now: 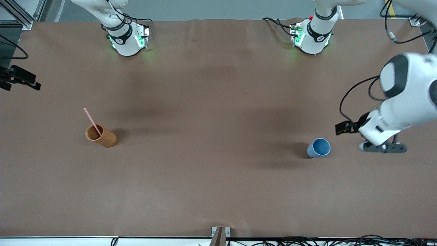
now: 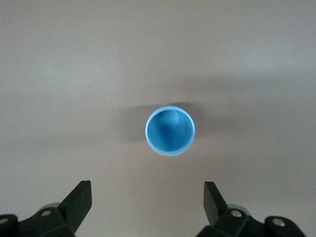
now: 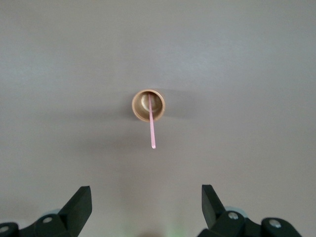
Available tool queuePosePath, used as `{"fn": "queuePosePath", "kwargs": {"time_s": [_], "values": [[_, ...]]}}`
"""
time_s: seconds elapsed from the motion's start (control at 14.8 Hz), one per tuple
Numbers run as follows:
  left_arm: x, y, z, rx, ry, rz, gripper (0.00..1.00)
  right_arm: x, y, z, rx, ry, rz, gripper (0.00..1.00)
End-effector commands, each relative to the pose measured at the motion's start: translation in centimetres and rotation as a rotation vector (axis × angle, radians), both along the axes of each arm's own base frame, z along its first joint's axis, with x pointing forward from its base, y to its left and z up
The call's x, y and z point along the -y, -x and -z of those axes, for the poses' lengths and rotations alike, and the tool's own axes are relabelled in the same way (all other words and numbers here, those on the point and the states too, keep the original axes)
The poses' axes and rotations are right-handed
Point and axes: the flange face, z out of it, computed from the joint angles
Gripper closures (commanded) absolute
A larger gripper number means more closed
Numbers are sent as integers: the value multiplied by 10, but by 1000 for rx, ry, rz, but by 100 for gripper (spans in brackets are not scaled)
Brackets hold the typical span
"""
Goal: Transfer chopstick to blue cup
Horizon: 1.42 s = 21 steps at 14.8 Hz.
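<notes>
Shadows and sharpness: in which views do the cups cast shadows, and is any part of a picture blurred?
Front view: sharp; soft shadows lie on the table beside the wooden cup and the blue cup. Left wrist view: blue cup sharp, faint shadow around it, the open left gripper slightly soft. Right wrist view: the chopstick sharp, the open right gripper slightly soft.

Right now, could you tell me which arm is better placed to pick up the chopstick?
The right. Its open claw is up over the wooden cup holding the chopstick; the left claw hangs open by the blue cup.
</notes>
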Motion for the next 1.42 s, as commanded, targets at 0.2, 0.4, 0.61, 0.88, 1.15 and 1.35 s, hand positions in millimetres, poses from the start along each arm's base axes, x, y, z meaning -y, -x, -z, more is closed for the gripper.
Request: {"fn": "queuePosePath", "kwargs": {"time_s": [0.2, 0.4, 0.61, 0.88, 1.15, 1.35], "values": [[-6, -9, 105, 42, -3, -4, 0, 7, 13, 83, 48, -31, -32, 11], [-6, -14, 138, 47, -1, -7, 0, 14, 23, 126, 68, -27, -47, 23], [-5, -14, 155, 37, -2, -18, 26, 19, 39, 164, 85, -22, -32, 34], [-4, -12, 161, 26, -2, -22, 95, 16, 55, 200, 88, -65, 8, 44], [1, -11, 160, 19, -5, -30, 100, 16, 63, 230, 131, -56, 28, 49], [15, -12, 133, 4, -14, -68, 100, 14, 69, 241, 125, -56, 29, 54]]}}
